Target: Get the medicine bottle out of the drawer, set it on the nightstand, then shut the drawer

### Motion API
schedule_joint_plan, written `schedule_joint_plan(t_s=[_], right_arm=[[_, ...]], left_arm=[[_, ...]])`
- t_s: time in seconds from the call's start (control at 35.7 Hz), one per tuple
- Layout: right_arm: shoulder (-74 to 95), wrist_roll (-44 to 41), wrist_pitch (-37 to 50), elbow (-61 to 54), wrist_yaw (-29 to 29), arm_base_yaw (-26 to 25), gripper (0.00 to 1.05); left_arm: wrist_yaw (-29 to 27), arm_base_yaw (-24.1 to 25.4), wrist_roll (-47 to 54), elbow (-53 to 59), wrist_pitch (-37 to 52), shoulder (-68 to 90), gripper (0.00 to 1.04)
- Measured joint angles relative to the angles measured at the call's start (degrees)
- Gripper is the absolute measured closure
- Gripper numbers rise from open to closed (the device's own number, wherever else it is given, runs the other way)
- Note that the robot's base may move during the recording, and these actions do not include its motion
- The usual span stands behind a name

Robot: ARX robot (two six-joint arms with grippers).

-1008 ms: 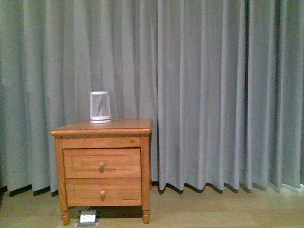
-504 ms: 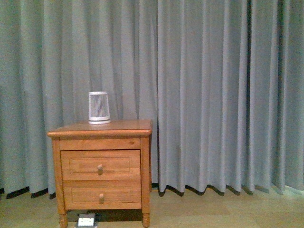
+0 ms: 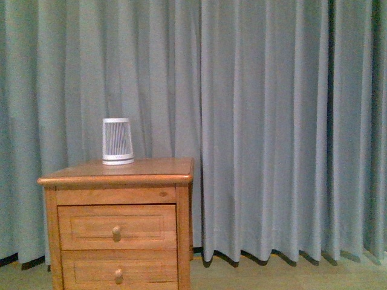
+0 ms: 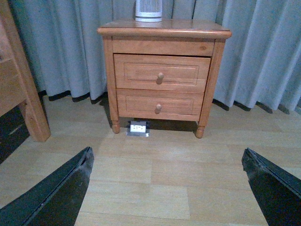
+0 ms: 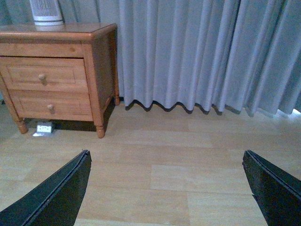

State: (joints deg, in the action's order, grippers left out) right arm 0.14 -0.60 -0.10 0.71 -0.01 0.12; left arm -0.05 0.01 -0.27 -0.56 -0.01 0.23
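both hands are spread wide and hold nothing: in the left wrist view the left hand [image 4: 167,151] has its two dark fingers [image 4: 61,193] far apart over the pale wood floor [image 4: 160,169], and the right hand [image 5: 166,153] is splayed the same way, touching nothing. both are well apart from the nightstand [image 3: 115,179], which stands against a grey-blue curtain [image 3: 272,121]. the drawer [image 3: 84,226], the upper of the two, is shut flush with its round knob [image 3: 116,231] facing out, and the lower drawer [image 3: 87,270] beneath it is shut too. with both closed i can't see the medicine bottle in any view. on the glossy top surface, towards the back, a white tapered canister [image 3: 118,141] with dark vertical stripes stands upright. on the floor under the nightstand lies a small white socket plate [image 4: 138,127]; any marks on it are too small to read. a slanted wooden post [image 4: 21,80] shows at the edge of the left wrist view.
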Motion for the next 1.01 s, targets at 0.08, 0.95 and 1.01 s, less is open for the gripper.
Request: schedule_joint_plan(t_s=[0.08, 0.95, 1.01], right_arm=[[0.00, 0.00, 0.00, 0.00, 0.02, 0.00, 0.07], [0.07, 0.00, 0.00, 0.00, 0.00, 0.00, 0.07], [0.07, 0.00, 0.00, 0.00, 0.00, 0.00, 0.07]], left_arm=[[0.02, 0.00, 0.02, 0.00, 0.00, 0.02, 0.07], [20.35, 6.32, -18.14, -3.96, -5.55, 16.87, 0.07], [20.04, 6.32, -20.02, -3.98, -0.61, 21.29, 0.07]])
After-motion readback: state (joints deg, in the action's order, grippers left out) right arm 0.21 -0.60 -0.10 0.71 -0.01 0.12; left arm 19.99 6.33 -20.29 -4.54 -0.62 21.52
